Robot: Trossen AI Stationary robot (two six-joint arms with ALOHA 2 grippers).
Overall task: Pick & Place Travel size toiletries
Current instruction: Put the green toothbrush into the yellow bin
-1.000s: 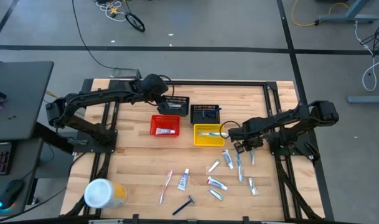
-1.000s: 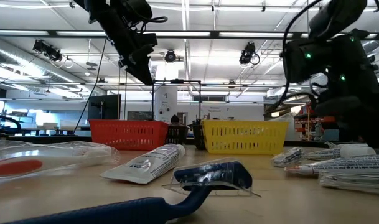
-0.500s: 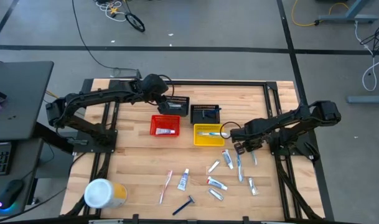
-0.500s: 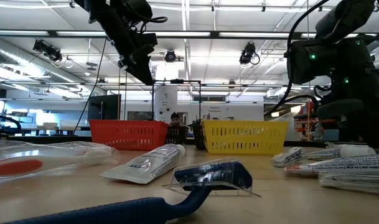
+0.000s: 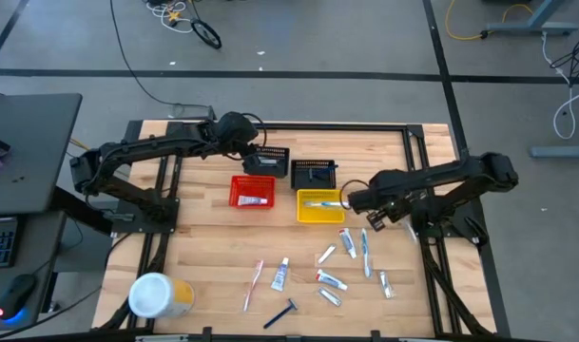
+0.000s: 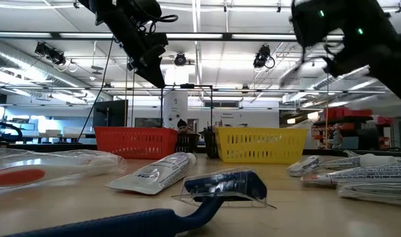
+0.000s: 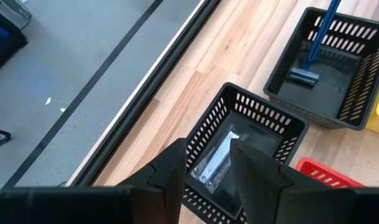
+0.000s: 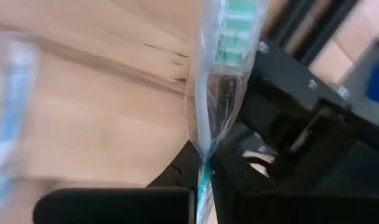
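My right gripper hangs over the table's right half, beside the yellow basket, shut on a clear-wrapped toothbrush with a green-bristled head. Several more toiletries lie on the wood: white tubes, another wrapped toothbrush, a pink toothbrush and a blue razor. My left gripper stands open above a black basket that holds a clear-wrapped item. My right gripper pinches the wrapped toothbrush between its two fingers at the handle part, away from the bristle head. The fingers point steeply down and the toothbrush runs on past their tips. It is lifted clear of the table.
A red basket holds a tube. A second black basket holds a blue razor. A large white-and-yellow canister lies at the near left corner. Dark frame rails run along the table's edges.
My right gripper has taken hold of the wrapped toothbrush that lay to its right on the wood and has risen with it, tipping less steeply downward. The toothbrush is now lifted clear of the table. The other toiletries lie where they were.
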